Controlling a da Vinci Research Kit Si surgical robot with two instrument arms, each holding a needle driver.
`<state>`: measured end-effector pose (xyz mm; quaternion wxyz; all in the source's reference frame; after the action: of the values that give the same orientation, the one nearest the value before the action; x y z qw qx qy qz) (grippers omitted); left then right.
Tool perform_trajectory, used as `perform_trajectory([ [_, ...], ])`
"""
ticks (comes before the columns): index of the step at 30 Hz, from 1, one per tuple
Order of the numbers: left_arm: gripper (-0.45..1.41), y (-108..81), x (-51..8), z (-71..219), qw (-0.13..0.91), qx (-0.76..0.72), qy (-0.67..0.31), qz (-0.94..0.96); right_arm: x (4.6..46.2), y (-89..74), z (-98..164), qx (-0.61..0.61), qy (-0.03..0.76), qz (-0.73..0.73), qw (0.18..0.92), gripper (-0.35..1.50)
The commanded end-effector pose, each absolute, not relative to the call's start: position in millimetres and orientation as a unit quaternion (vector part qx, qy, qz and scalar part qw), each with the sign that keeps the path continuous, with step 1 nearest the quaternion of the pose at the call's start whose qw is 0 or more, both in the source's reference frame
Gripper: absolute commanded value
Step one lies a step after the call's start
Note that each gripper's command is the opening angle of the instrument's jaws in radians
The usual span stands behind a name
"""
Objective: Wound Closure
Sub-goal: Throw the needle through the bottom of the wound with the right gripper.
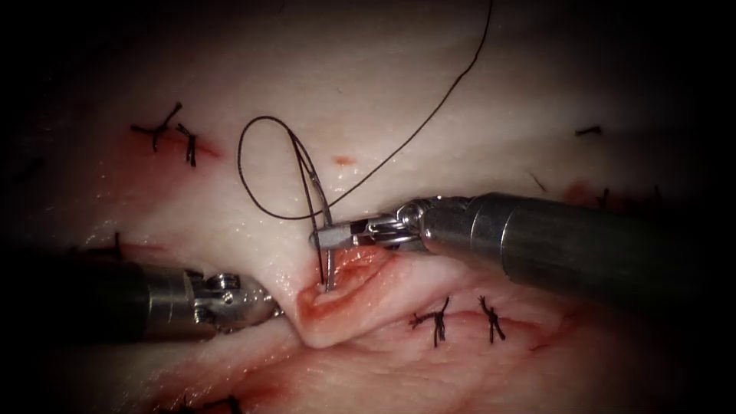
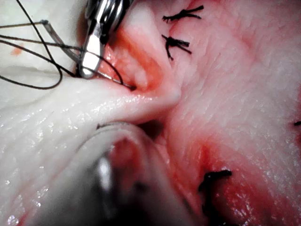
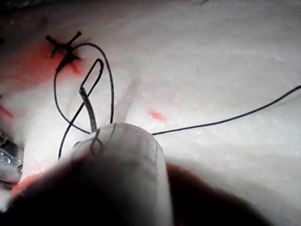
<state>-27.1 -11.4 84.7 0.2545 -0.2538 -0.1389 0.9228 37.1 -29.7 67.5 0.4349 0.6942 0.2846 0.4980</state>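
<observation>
Holding the pale fold of tissue (image 1: 230,230) up at the left of the cut, the left arm's steel needle driver (image 1: 257,307) has its jaws closed on the tissue edge, as far as the endoscope view lets me judge; the tips are partly buried in the fold. Keeping that lift steady should help, since it opens the red-lined cut (image 1: 345,284) and shows its inner wall. At the middle, the thin curved steel needle (image 1: 322,230) stands nearly upright, its lower end at or just inside the cut's left lip; whether the point has entered I cannot tell. The dark thread (image 1: 253,176) loops above it and trails away to the upper right. From the right, the right arm's needle driver (image 1: 331,236) has its jaws clamped across the needle partway along its curve, above the wound. Good practice here is a firm grip square to the needle, turning the wrist along the curve rather than pushing straight. Knotted black stitches (image 1: 452,318) lie right of the cut.
</observation>
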Motion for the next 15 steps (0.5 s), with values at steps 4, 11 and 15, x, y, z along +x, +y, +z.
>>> perform_trajectory([
  [4, 0.02, -11.2, -27.7, 85.2, 0.254, -0.255, -0.138, 0.923, 38.2, -30.4, 67.6, 0.711, 0.278, 0.492, 0.418, -0.35],
  [11, 0.02, -11.2, -27.7, 85.3, 0.254, -0.255, -0.138, 0.923, 38.6, -32.1, 66.0, 0.732, 0.261, 0.487, 0.398, -0.35],
  [15, 0.04, -11.2, -27.7, 85.3, 0.254, -0.255, -0.138, 0.923, 38.9, -32.5, 65.1, 0.74, 0.258, 0.487, 0.386, -0.35],
])
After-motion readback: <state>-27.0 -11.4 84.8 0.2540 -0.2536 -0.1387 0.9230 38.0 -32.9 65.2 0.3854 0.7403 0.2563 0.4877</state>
